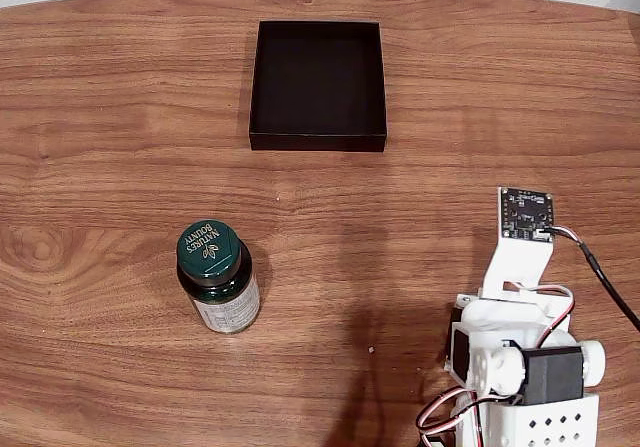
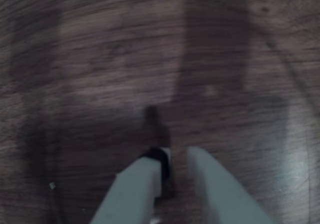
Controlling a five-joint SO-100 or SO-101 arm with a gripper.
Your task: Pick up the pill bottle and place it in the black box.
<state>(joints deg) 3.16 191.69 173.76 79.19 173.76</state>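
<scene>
The pill bottle point(image 1: 215, 277), dark green with a green printed cap and a white label, stands upright on the wooden table at the left of the fixed view. The black box point(image 1: 318, 85), a shallow square tray with nothing in it, sits at the top centre, well away from the bottle. My arm point(image 1: 520, 357) is folded at the bottom right, far from both. In the wrist view my gripper point(image 2: 177, 156) points down at bare wood just below it. Its pale fingers point(image 2: 140, 184) are all but shut, only a narrow slit apart, with nothing between them.
The wooden table point(image 1: 120, 117) stretches wide around bottle and box. The wrist camera board point(image 1: 526, 214) with its black cable sticks up from the arm. The table's far edge meets a white wall at the top of the fixed view.
</scene>
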